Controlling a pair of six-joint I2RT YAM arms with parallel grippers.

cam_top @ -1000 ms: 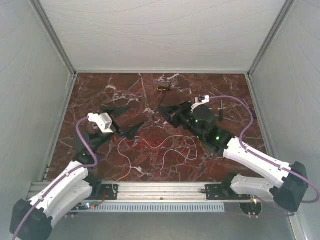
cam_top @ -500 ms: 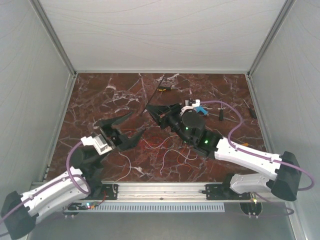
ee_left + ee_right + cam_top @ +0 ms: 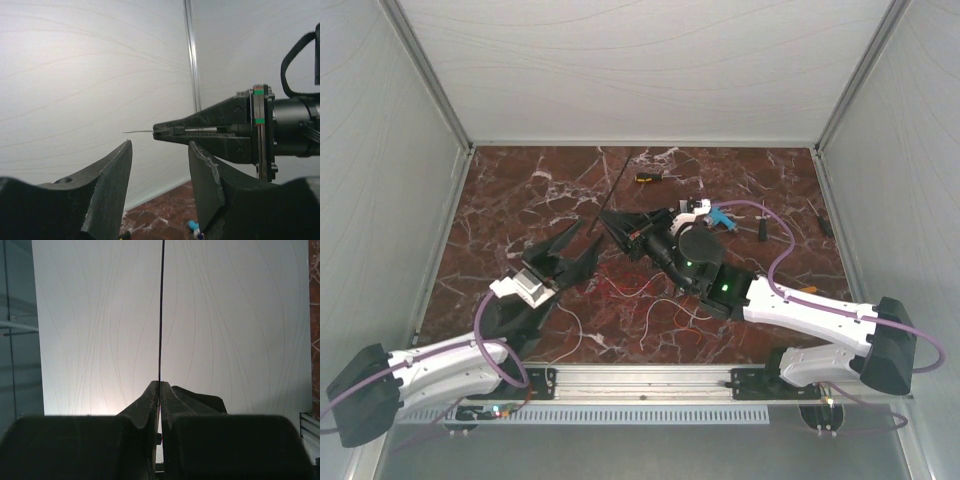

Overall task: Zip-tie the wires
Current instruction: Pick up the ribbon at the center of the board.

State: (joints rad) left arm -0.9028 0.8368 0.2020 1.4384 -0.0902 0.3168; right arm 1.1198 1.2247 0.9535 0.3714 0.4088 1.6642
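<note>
- Nearest the arm bases, the wires (image 3: 658,300) are seen lying loose on the surface (image 3: 510,200) in white and red loops. They are not gathered, and nothing is wrapped around them.
- Just beyond them, the left tool (image 3: 592,232) is held above the surface with its 2 fingers (image 3: 107,185) spread and nothing between them. It is aimed at the tip of the right tool (image 3: 608,220).
- The right tool is pressed together on 1 end of the zip tie (image 3: 618,183). The rest of the strip is raised off the surface and points toward the far wall (image 3: 650,70).
- No loop is formed, and the strip is well apart from the wires.
- The task is judged to be early: the tie is picked up, while bundling, wrapping, threading and tightening are left.
- Little room is left between the 2 tool tips, which nearly meet.
- Bare surface is available to the left of the wires and at the far left.
- A black-and-yellow implement (image 3: 647,178) lies near the strip on the far side, with a small dark item (image 3: 760,228) to the right.
- The side walls (image 3: 380,200) rise straight from the surface edges, so wide swings are limited.
</note>
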